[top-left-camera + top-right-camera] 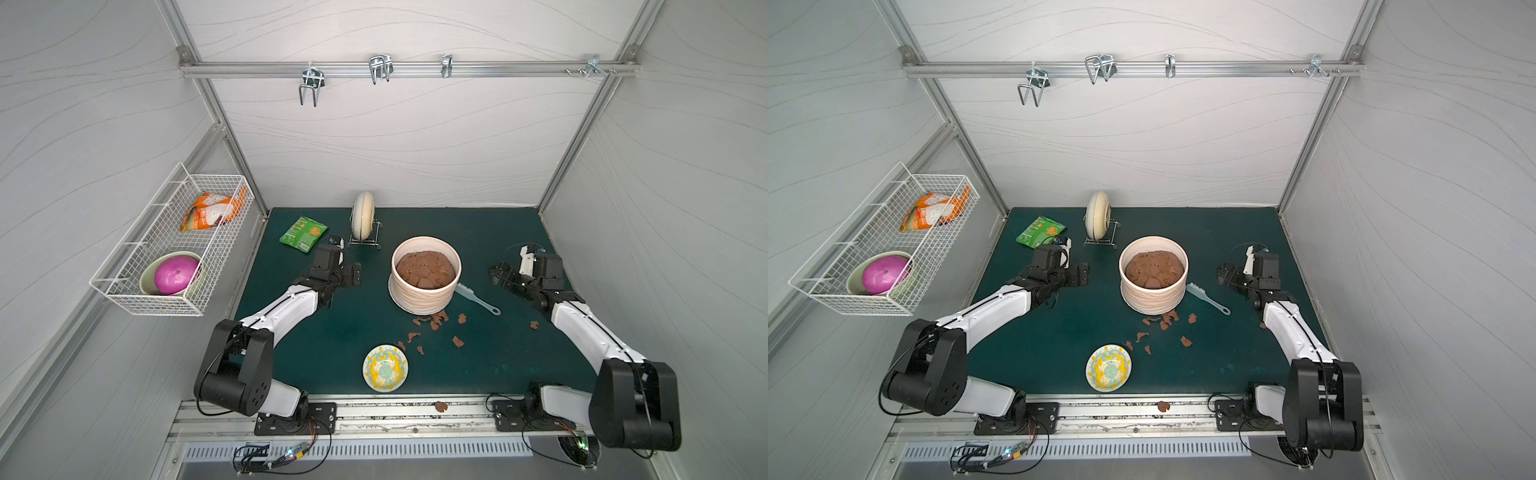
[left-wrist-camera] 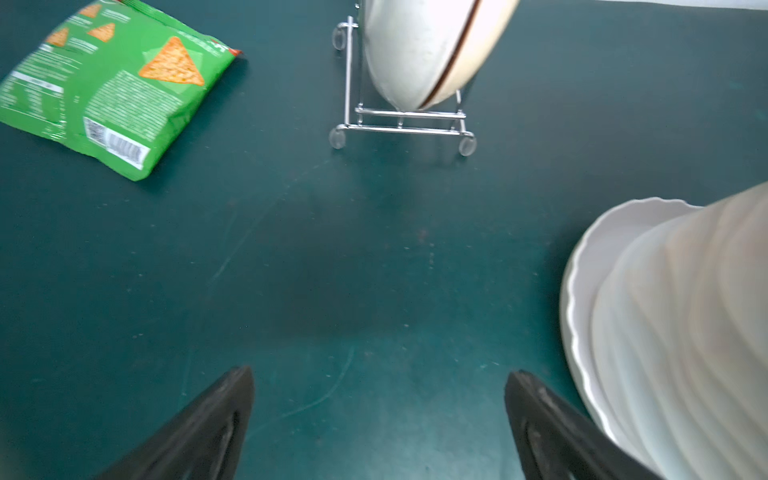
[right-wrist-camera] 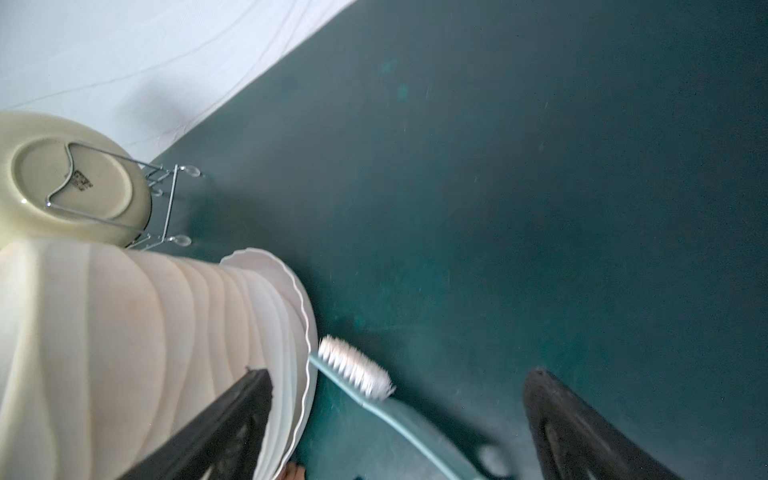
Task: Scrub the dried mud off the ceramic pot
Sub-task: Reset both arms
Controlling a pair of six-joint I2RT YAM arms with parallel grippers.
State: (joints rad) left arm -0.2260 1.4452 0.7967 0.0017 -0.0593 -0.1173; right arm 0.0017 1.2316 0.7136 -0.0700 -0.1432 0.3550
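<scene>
The ceramic pot (image 1: 422, 293) (image 1: 1152, 299), cream and ribbed on a flared saucer, stands mid-mat holding a brown soil mass (image 1: 424, 269). Several flakes of dried mud (image 1: 435, 322) (image 1: 1168, 321) lie on the mat in front of it. A pale blue brush (image 1: 478, 298) (image 1: 1209, 297) (image 3: 357, 370) lies right of the pot, its bristle end against the saucer. My right gripper (image 1: 496, 274) (image 1: 1223, 275) (image 3: 400, 372) hangs open over the brush, holding nothing. My left gripper (image 1: 353, 274) (image 1: 1082, 274) (image 2: 379, 372) is open and empty left of the pot (image 2: 685, 332) (image 3: 124, 332).
A yellow-patterned dish (image 1: 385, 368) sits near the front edge. A green snack bag (image 1: 303, 233) and a plate on a wire stand (image 1: 363, 220) are at the back left. A wire basket (image 1: 195, 309) hangs on the left wall. One flake (image 1: 440, 406) lies on the front rail.
</scene>
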